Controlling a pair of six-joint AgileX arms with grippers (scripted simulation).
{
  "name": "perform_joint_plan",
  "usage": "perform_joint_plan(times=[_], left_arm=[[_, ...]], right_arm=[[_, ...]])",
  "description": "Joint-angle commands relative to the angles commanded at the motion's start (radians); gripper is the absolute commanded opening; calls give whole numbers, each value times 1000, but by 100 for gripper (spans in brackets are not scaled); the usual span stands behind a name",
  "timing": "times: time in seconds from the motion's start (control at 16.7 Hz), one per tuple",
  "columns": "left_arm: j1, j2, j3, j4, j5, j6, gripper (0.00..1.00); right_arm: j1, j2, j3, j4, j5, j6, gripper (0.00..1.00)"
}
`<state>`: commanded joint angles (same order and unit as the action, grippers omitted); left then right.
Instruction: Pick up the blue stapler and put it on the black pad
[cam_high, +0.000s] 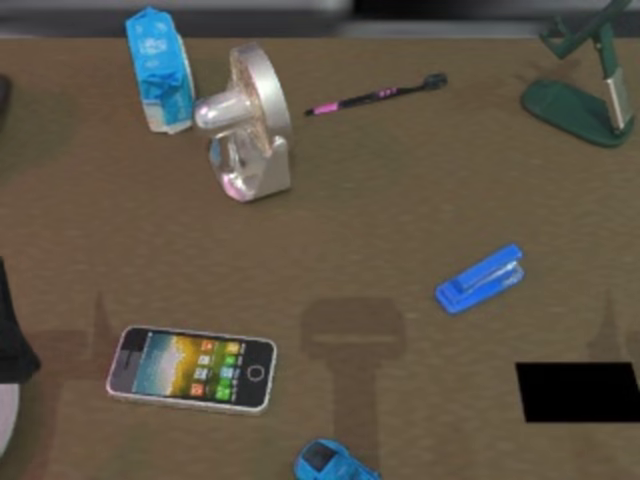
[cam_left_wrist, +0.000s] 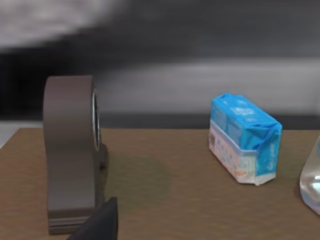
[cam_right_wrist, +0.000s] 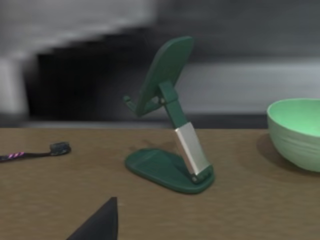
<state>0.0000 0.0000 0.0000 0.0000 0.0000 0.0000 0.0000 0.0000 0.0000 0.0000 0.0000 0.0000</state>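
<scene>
The blue stapler (cam_high: 480, 279) lies flat on the brown worktop (cam_high: 400, 180), right of centre in the top view, angled so one end points up toward the far right, with nothing holding or touching it. The black pad (cam_high: 577, 391) sits near it, toward the lower right edge, bare and apart from the stapler, so as far as I can judge the task has not begun: the pick-up, the carry and the set-down are all still to do. Neither arm is over the stapler; only shadows of the two arms fall on the worktop at the near side. The left arm (cam_high: 12, 360) shows as a dark shape at the left edge, and the right arm I cannot make out in the top view at all. Each wrist view shows only a dark sliver of its own gripper, so I cannot tell how the jaws of either one stand, and neither has hold of anything that I can see. Farther out, a smartphone (cam_high: 191, 368) lies at the lower left, a blue toy car (cam_high: 330, 463) pokes in at the near edge, and along the far side stand a blue and white carton (cam_high: 160, 70), a silver stand (cam_high: 248, 125), a toothbrush (cam_high: 375, 95) and a green phone holder (cam_high: 583, 85).
</scene>
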Motion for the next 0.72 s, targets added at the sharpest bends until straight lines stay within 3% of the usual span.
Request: perform_joint_plan(times=[0.36, 0.72], left_arm=[[0, 0, 0, 0, 0, 0, 100], [0, 0, 0, 0, 0, 0, 100]], right_arm=[[31, 103, 104, -78, -3, -100, 100], [129, 570, 532, -374, -1, -483, 100]])
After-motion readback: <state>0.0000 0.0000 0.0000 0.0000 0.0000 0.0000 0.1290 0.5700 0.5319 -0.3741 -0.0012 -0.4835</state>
